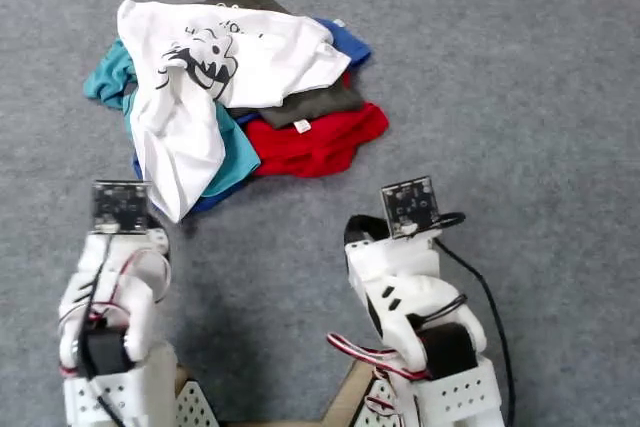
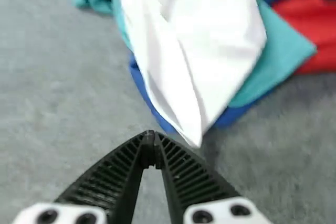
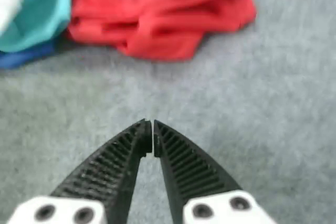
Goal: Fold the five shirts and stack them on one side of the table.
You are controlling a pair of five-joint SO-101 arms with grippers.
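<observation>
High view. All five shirts lie in one loose heap on the far left part of the grey felt-covered table (image 1: 520, 97); none is folded, so I judge the task not yet started. On top is a crumpled white shirt (image 1: 215, 57) with a black cartoon print. Below it are a teal shirt (image 1: 238, 152), a dark grey shirt (image 1: 320, 102), a blue shirt (image 1: 345, 39) and, nearest the middle, a bunched red shirt (image 1: 320, 142). The left arm (image 1: 110, 287) sits just short of the white shirt's hanging end. The right arm (image 1: 410, 287) sits over bare table, apart from the heap.

Left wrist view. The left gripper (image 2: 152, 141) has its fingers closed tip to tip and holds nothing. The low corner of the white shirt (image 2: 194, 51) lies just beyond the tips. An edge of the blue shirt (image 2: 149, 98) pokes out under it, and the teal shirt (image 2: 273, 61) is beside it.

Right wrist view. The right gripper (image 3: 152, 128) has its fingers all but shut, with a hairline slit between them, and is empty. It hangs over bare table, and the red shirt (image 3: 163, 19) is near but not touching.

Risks, my judgement. With the fingers shut, any advance would only shove cloth, so they have to open first. The white corner overlaps blue and teal, so a deep pinch could take two layers and drag the heap along. The shirts look interleaved, so lifting one may topple or carry others toward the table edge. The fuzzy table cover might catch a fingertip that comes in too low.
</observation>
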